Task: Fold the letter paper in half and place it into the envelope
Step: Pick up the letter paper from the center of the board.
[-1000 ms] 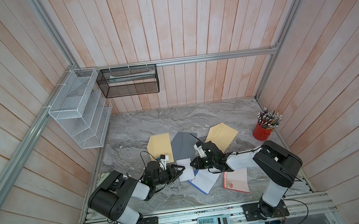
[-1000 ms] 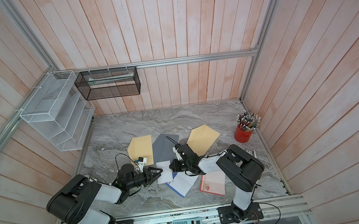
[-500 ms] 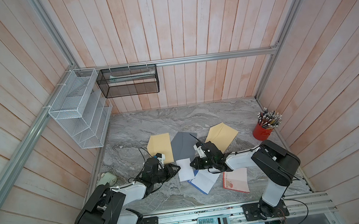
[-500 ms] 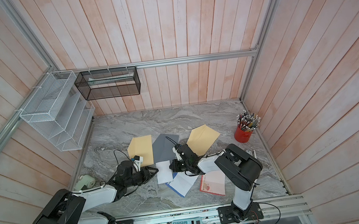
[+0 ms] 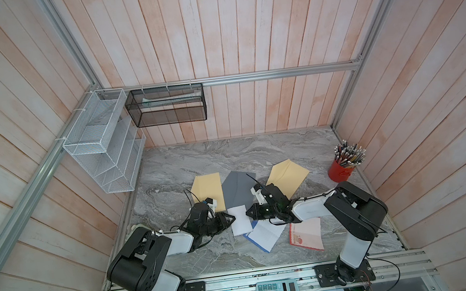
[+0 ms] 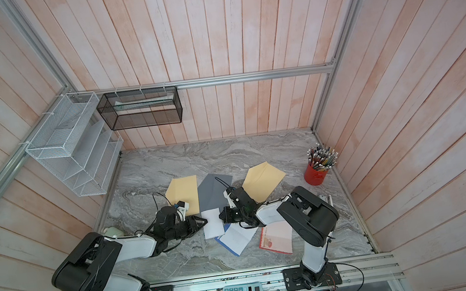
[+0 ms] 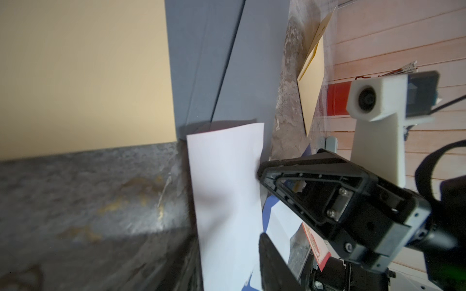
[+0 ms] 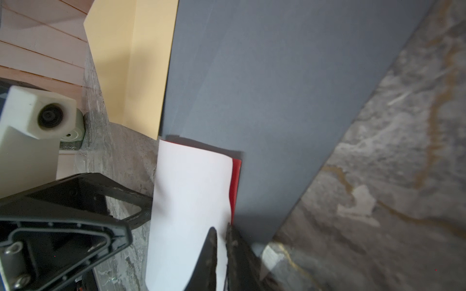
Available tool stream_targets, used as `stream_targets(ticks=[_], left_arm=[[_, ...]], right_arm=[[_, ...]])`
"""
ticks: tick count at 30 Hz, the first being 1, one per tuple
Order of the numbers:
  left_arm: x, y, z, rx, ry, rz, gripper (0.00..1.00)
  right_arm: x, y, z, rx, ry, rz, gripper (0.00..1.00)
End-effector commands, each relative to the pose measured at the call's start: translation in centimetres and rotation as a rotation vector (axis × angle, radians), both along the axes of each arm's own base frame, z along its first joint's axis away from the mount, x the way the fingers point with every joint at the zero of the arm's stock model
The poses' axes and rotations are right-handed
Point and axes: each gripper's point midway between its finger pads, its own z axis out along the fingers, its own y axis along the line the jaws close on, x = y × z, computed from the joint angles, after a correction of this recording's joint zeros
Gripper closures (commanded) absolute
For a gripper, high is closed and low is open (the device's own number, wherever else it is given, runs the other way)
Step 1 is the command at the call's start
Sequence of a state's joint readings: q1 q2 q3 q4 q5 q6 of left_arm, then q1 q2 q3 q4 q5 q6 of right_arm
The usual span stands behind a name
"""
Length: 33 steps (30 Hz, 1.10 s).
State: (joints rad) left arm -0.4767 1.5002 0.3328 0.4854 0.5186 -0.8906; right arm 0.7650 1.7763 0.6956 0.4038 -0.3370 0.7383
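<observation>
Letter paper (image 5: 240, 222), folded, lies on the marble table (image 5: 198, 162), its far end at the mouth of the grey envelope (image 5: 238, 189). Right gripper (image 8: 220, 228) is pinched onto one side edge. The left gripper (image 5: 232, 218) touches the opposite edge, its jaw gap unclear.

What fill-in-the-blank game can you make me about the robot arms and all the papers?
The right gripper is pinching the white ___.
Its far end lies over the ___ envelope.
___ yellow envelopes lie on either side of it.
The pencils stand in a ___ cup.
Missing words: paper; gray; Two; red.
</observation>
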Motion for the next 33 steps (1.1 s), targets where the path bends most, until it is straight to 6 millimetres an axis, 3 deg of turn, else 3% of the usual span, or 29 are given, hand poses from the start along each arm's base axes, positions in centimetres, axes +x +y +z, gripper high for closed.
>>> stream_targets(ticks=[1, 8, 14, 16, 21, 27, 33], left_arm=[[-0.2, -0.1, 0.1, -0.018, -0.008, -0.017, 0.59], [-0.1, -0.7, 2.0, -0.07, -0.059, -0.038, 0.63], [0.0, -0.9, 2.5, -0.086, -0.069, -0.045, 0.88], [0.0, -1.1, 2.8, -0.099, -0.08, -0.052, 1.0], [0.1, -0.9, 4.7, -0.153, -0.134, -0.051, 1.0], [0.0, -0.2, 10.0, -0.291, -0.288, -0.099, 1.0], [-0.9, -0.3, 14.4, -0.385, -0.409, -0.186, 1.0]], right_arm=[[-1.0, -0.6, -2.3, -0.05, 0.057, -0.001, 0.88], [-0.9, -0.6, -2.3, -0.047, 0.055, -0.001, 0.88], [-0.6, -0.4, -0.7, -0.018, 0.022, -0.001, 0.84], [-0.3, -0.2, 0.5, 0.0, -0.001, 0.003, 0.8], [0.8, -0.9, 4.4, 0.042, -0.071, -0.015, 0.64], [1.4, -2.8, 9.8, 0.139, -0.187, -0.015, 0.44], [0.4, -2.7, 13.6, 0.246, -0.282, 0.043, 0.3]])
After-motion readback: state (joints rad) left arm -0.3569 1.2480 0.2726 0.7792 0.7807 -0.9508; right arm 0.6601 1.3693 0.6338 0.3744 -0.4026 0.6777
